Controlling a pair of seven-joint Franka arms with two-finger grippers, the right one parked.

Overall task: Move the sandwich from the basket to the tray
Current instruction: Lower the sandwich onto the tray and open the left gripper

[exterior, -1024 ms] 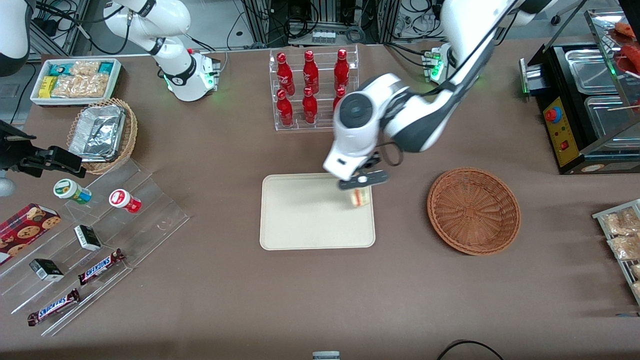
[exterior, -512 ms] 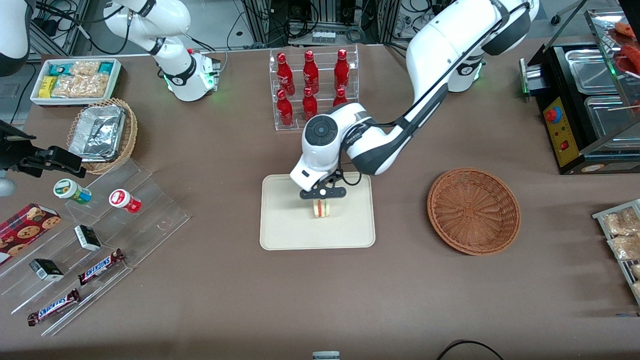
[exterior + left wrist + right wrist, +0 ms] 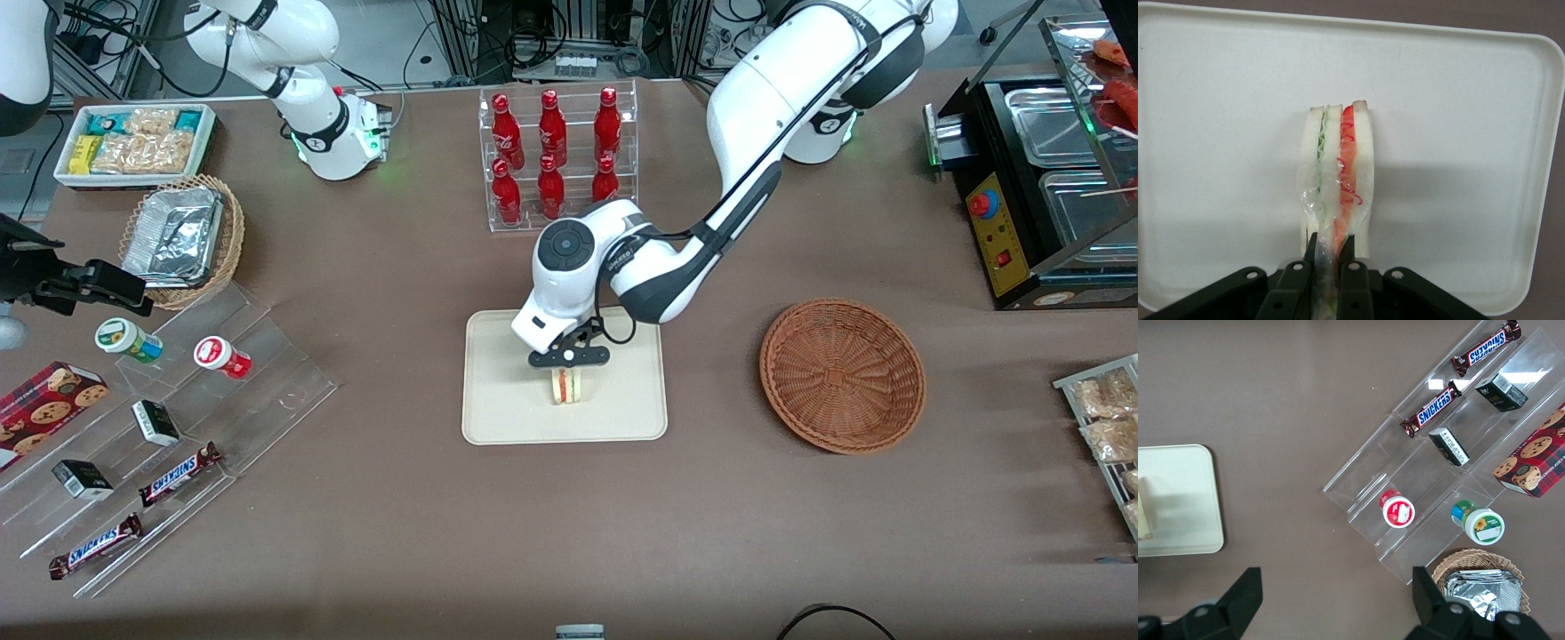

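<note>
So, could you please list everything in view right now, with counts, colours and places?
sandwich: one, white bread with red and green filling, on the tray, pinched by its wrapper.
tray: one, cream, mid-table.
basket: one, reddish-brown, beside the tray toward the working arm's end.
bottles: six visible, red, in a clear rack farther from the front camera than the tray.
foil container: one, silver, in a tan wicker basket toward the parked arm's end.
Snickers bars: two, on the clear stepped stand.
cookie box: one, red, beside that stand.
gripper: black, shut on the sandwich wrapper above the tray.
</note>
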